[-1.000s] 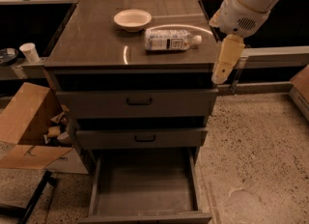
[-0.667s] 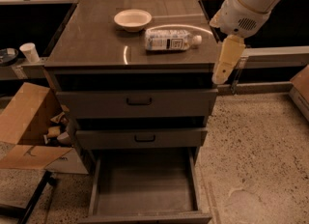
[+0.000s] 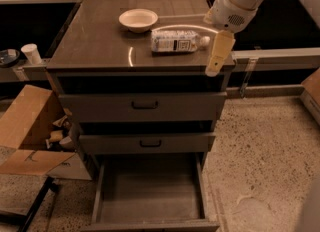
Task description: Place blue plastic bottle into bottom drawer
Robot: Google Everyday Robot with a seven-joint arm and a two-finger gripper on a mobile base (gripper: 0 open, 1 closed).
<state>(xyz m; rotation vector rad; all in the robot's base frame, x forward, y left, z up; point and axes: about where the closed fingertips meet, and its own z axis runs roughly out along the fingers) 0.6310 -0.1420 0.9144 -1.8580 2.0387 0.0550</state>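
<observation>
The task is barely begun. The small clear plastic bottle with a white cap and pale bluish-white label [image 3: 177, 41] lies on its side on the grey metal worktop [image 3: 95, 46] of the cabinet, cap pointing to the right. It sits just beside the shallow cream bowl [image 3: 138, 19] without touching it. The robot's pale cream gripper [image 3: 216, 61] hangs from the white arm at the worktop's right front corner. It is near the bottle's cap end but apart from it, so it is grasping nothing. It is open. The deep grey bottom drawer [image 3: 150, 191] stands pulled out at the foot of the cabinet, its plain interior bare, so the opening step looks done. The two shallower drawers with black handles [image 3: 145, 105] above it are closed. What is left, as I judge it, is nearly everything: reaching the bottle, taking hold of it, carrying it down past the cabinet front and setting it inside the open drawer. A brown cardboard box [image 3: 25, 126] sits on the floor to the left.
</observation>
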